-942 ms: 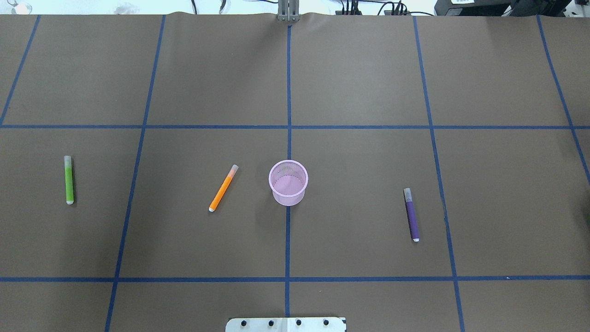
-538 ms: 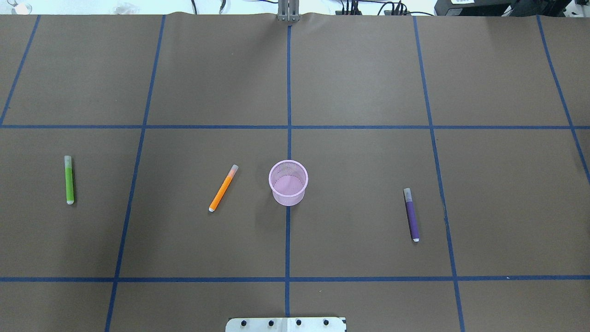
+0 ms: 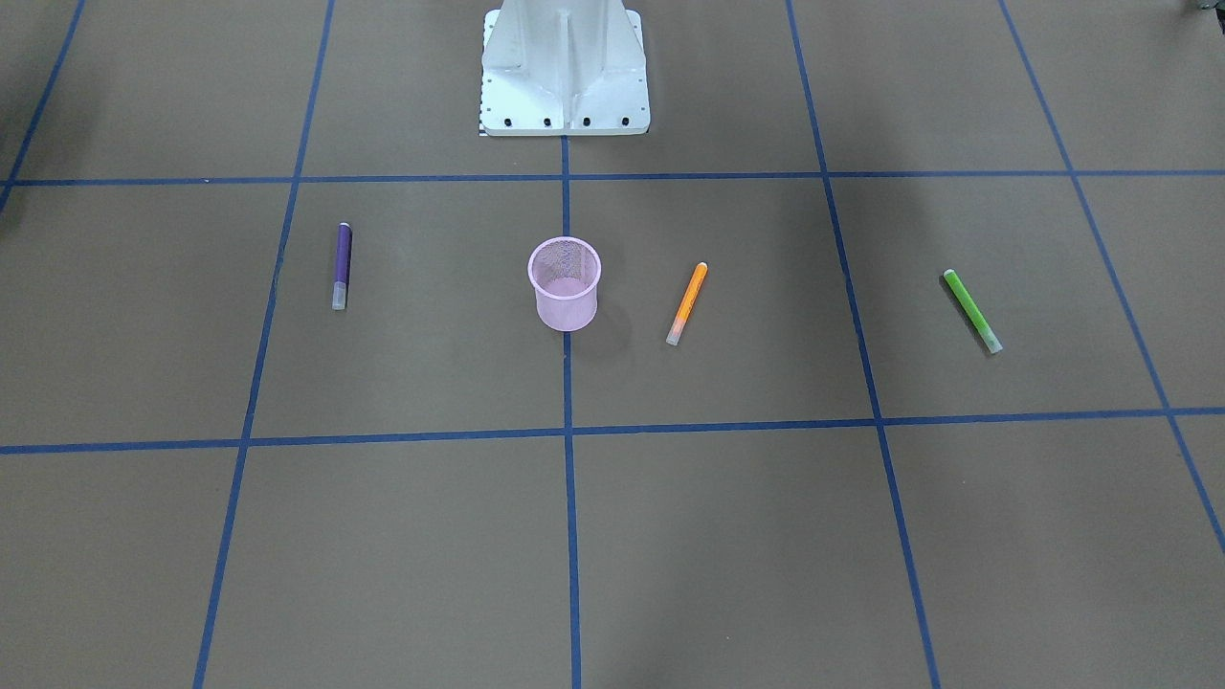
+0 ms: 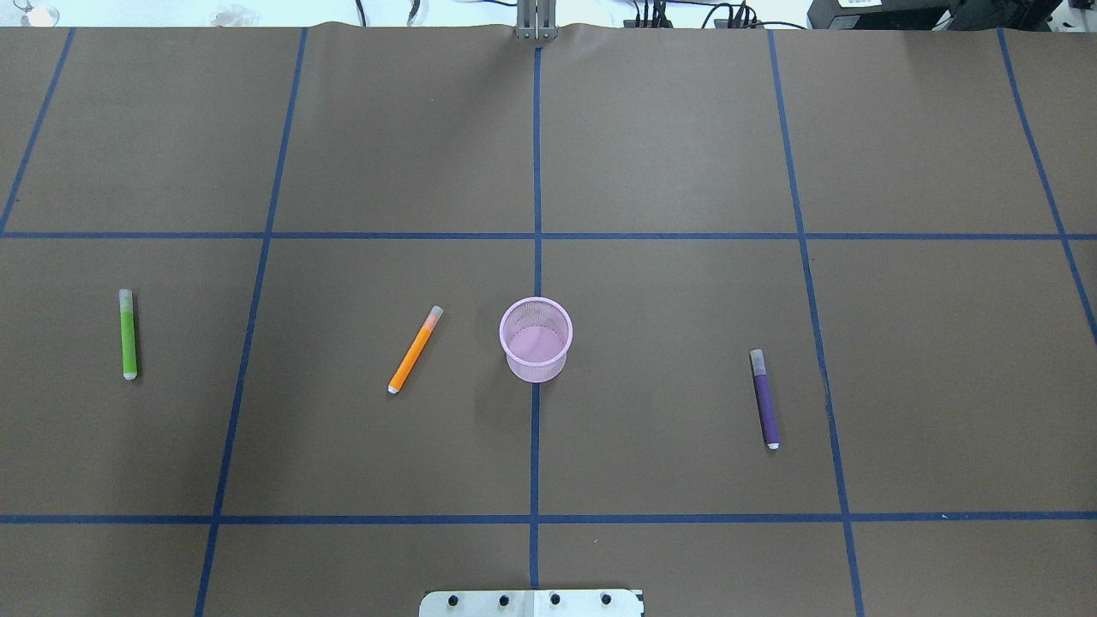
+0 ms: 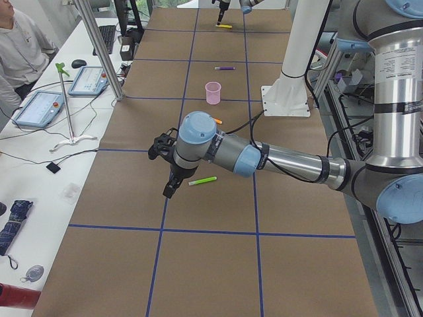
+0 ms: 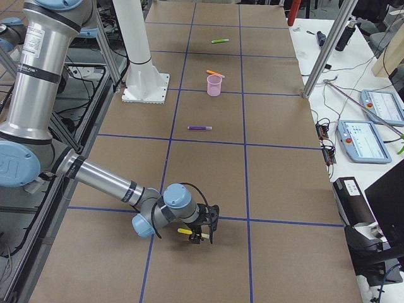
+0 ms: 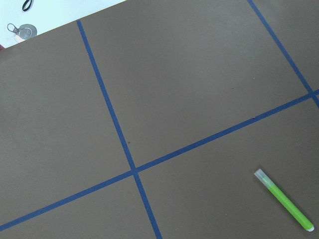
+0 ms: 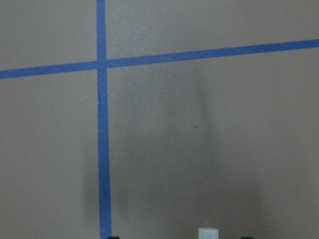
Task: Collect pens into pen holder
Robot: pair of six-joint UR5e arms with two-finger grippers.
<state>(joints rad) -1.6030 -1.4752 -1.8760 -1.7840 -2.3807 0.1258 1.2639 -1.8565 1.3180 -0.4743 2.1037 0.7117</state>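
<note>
The pen holder (image 4: 536, 338) is seen standing upright and empty on the brown surface (image 4: 668, 137), set on the centre blue tape line (image 4: 536, 171), well out from the white robot base (image 3: 565, 67).

The orange pen (image 4: 415, 350) is found nearest to the holder, on the robot's left of it, lying tilted with its pale cap turned towards the holder but apart from it. The purple pen (image 4: 764, 399) lies on the holder's other side, the robot's right, farther off than the orange one, with its cap pointing away from the base. The green pen (image 4: 128, 334) is laid well apart from the holder on the robot's left, beyond the orange pen. The yellow pen (image 6: 185, 231) is seen far from the holder on the robot's right, well beyond the purple pen.

The left pincer (image 5: 169, 190) is held above the surface just beyond the green pen, on the side away from the holder; its opening cannot be told. The right pincer (image 6: 205, 237) is lowered at the yellow pen; the pen is not yet gripped, and the jaws stand well open; whether they are moving cannot be told.
</note>
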